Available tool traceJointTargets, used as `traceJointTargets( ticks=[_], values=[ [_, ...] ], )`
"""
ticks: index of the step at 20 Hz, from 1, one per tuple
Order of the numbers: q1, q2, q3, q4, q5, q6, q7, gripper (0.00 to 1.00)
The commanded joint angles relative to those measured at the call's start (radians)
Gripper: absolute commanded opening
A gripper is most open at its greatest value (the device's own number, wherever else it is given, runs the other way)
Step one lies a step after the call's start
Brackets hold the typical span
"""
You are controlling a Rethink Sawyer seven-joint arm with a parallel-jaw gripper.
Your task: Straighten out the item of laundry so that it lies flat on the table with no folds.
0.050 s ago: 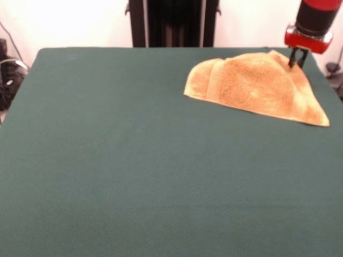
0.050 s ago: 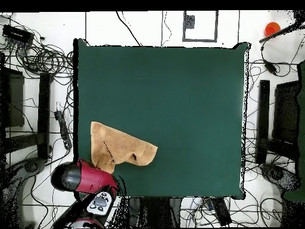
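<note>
Golden terry towel [image 1: 257, 85] lies folded into a wedge at the table's [image 1: 107, 160] far right corner. Your gripper [image 1: 296, 63] pinches its far edge, apparently positioned to pull the fold open.

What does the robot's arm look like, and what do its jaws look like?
The arm is a thick round tube, black with glossy red sections, ending in a red collar. Below it the gripper is small, thin and black. From overhead the arm shows a rounded dark red shell and a light grey panel.
</note>
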Motion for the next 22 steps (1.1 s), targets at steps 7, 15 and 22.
traceJointTargets(
  ticks=[7,15,22],
  values=[
    [0.036,0.043,0.025,-0.016,0.052,0.088,0.283,1.0],
    [0.038,0.052,-0.024,-0.064,0.045,0.133,0.286,1.0],
    [0.079,-0.023,-0.143,-0.165,-0.018,0.437,0.392,1.0]
  ],
)
